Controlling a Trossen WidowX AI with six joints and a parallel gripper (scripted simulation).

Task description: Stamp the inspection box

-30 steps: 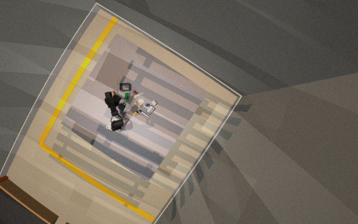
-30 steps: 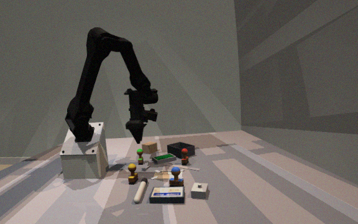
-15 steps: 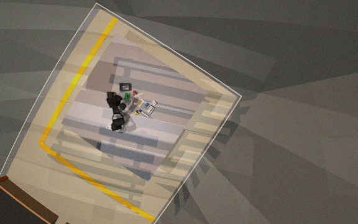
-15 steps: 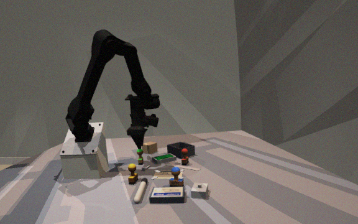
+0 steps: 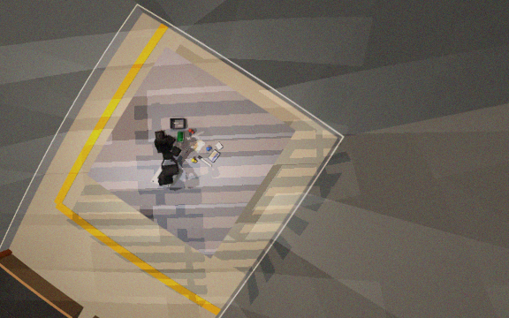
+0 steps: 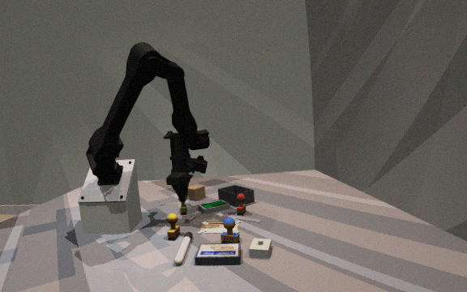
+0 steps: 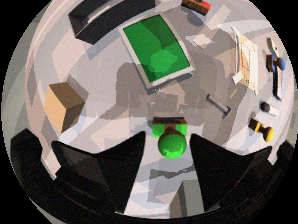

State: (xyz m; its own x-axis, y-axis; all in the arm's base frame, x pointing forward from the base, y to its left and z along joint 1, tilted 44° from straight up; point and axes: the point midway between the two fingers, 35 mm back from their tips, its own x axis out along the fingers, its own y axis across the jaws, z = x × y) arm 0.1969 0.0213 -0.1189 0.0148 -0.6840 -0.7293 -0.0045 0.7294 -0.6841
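A stamp with a green knob (image 6: pixel 183 209) (image 7: pixel 172 146) stands upright on the bench; no lettering on it is readable. My gripper (image 6: pixel 182 201) (image 7: pixel 168 137) points down over it, open, with one finger on each side of the knob and a gap on both sides. In the exterior view the fingertips hide the knob's top. The green ink pad (image 5: pixel 180 136) (image 6: pixel 214 205) (image 7: pixel 157 47) lies open beyond the stamp. The card (image 5: pixel 198 146) (image 6: pixel 218 229) (image 7: pixel 245 60) lies farther out; its box cannot be made out.
A red stamp (image 6: pixel 241 207), a blue stamp (image 6: pixel 229 224) and a yellow stamp (image 6: pixel 172 226) stand around the card. A black bin (image 6: pixel 236 195) and a wooden block (image 6: pixel 196 192) (image 7: pixel 65 106) are near the pad. A white marker (image 6: pixel 182 251), a labelled dark box (image 6: pixel 218 259) and a small grey box (image 6: pixel 260 251) lie in front.
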